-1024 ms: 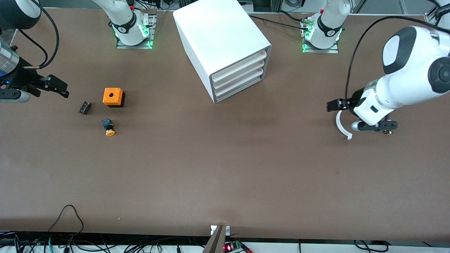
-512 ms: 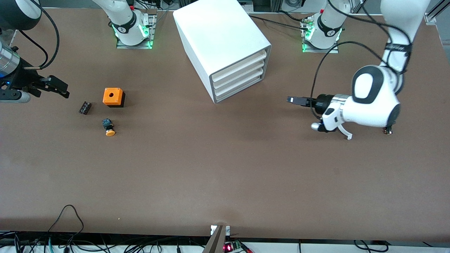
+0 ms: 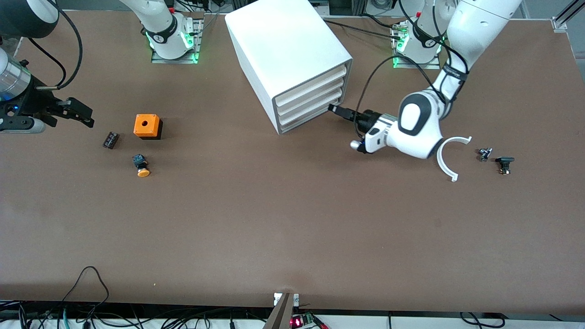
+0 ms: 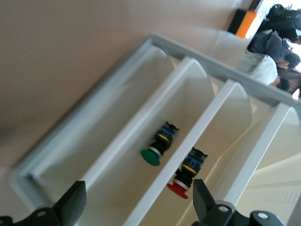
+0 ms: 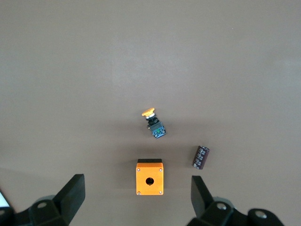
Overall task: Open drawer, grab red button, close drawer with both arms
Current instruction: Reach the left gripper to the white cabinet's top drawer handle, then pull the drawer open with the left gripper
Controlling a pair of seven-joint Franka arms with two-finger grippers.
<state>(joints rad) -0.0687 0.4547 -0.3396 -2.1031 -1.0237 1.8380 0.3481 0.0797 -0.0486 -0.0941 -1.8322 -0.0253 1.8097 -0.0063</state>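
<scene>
The white cabinet [image 3: 288, 50] stands at the table's back middle, its drawers [image 3: 311, 99] all pushed in. My left gripper [image 3: 337, 109] is open just in front of the drawer fronts, touching nothing. In the left wrist view the left gripper [image 4: 138, 205] looks over the sloped lips into the drawers [image 4: 141, 141]. The red-capped button [image 4: 184, 178] lies inside one drawer, and a green-capped button [image 4: 157, 150] lies in the neighbouring one. My right gripper [image 3: 77, 113] hangs open and empty at the right arm's end of the table. In its wrist view the right gripper [image 5: 137, 198] is over the orange box.
An orange box with a hole [image 3: 147, 126], an orange-yellow-capped button [image 3: 142, 167] and a small dark cylinder [image 3: 110, 140] lie near the right gripper. A white curved piece [image 3: 445, 160] and two small dark parts [image 3: 484, 154] [image 3: 504, 163] lie toward the left arm's end.
The left arm has swung from its end of the table toward the cabinet, bringing its open gripper up to the drawer fronts. The right gripper has barely shifted.
</scene>
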